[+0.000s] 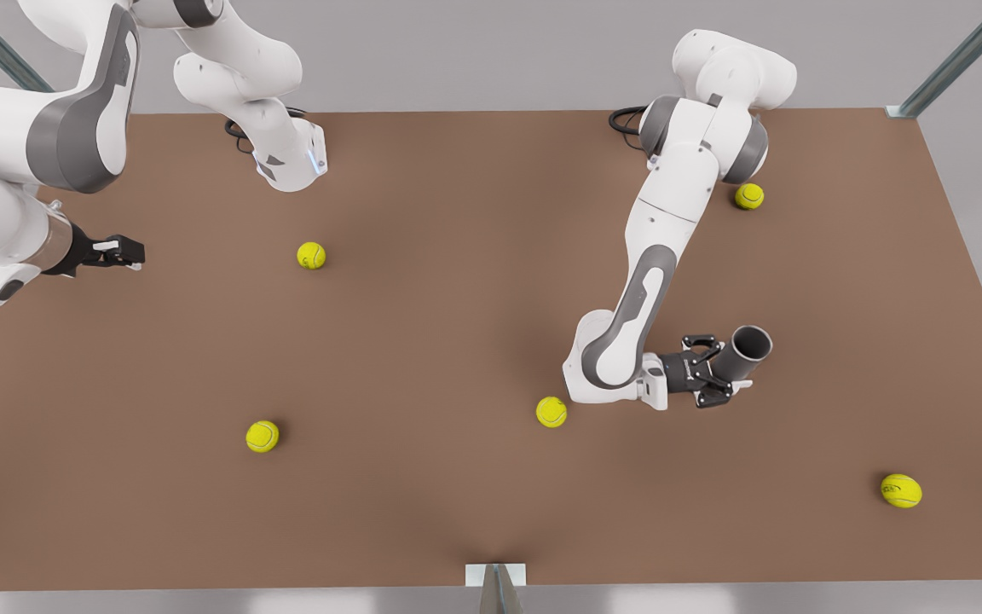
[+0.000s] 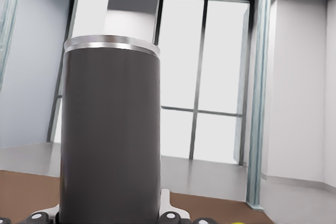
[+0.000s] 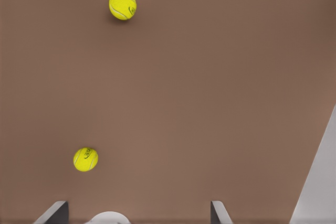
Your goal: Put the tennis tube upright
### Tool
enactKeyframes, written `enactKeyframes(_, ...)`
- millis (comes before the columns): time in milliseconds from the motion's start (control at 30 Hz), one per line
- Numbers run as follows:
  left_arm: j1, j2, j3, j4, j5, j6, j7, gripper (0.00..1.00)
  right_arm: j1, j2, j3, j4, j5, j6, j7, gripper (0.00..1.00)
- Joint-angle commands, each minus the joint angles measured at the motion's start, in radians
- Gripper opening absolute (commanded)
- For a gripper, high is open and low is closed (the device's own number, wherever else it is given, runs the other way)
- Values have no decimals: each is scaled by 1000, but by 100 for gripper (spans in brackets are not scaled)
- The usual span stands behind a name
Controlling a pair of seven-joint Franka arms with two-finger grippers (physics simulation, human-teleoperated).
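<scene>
At the front view's right, the left gripper [image 1: 717, 373] clamps the upright, empty-mouthed tennis tube [image 1: 742, 351]; the right gripper [image 1: 120, 252] waits, jaws apart.

The left pincer [image 1: 723, 368] hides the tennis tube's [image 1: 742, 353] lower end.

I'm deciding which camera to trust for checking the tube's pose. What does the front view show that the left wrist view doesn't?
Front view alone: the left tool shut on the matte grey cylindrical tennis tube, its hollow end facing the camera; five yellow tennis balls; the right tool waiting at the front view's left over the brown table.

Left wrist view alone: the tube's side wall standing straight, windows behind.

Both: the tube with its silvery rim, and the table.
</scene>
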Motion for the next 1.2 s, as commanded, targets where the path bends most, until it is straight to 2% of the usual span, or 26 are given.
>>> enactKeyframes(0,0,0,0,0,2,-20,64,68,0,-1,-1,0,0,0,-1,100)
enactKeyframes(167,0,13,0,3,4,-19,116,69,0,2,-1,0,2,0,-1,100)
enactKeyframes(267,-2,21,0,3,4,-19,120,75,0,2,-1,0,3,0,-1,100)
enactKeyframes(333,-2,21,0,3,2,-20,131,100,0,2,-1,0,3,0,-1,100)
enactKeyframes(700,-11,21,0,3,1,-28,136,100,0,5,-3,0,2,0,-12,100)
enactKeyframes(800,-34,10,-9,0,-13,-88,166,100,0,5,-3,0,2,0,-13,100)
enactKeyframes(900,-173,-42,-12,9,-192,-163,274,100,0,5,-3,0,2,0,-12,100)
enactKeyframes(967,-247,-68,-27,138,-315,-197,485,100,0,7,-3,0,2,0,-12,100)
enactKeyframes(1033,-243,-152,-26,276,-467,-183,830,100,-1,7,-3,0,5,0,-13,100)
enactKeyframes(1100,-207,-283,-10,307,-689,-88,1123,100,-1,7,-3,0,3,0,-13,100)
enactKeyframes(1167,-57,-381,-9,335,-975,64,1455,100,-1,7,-3,0,5,0,-12,100)
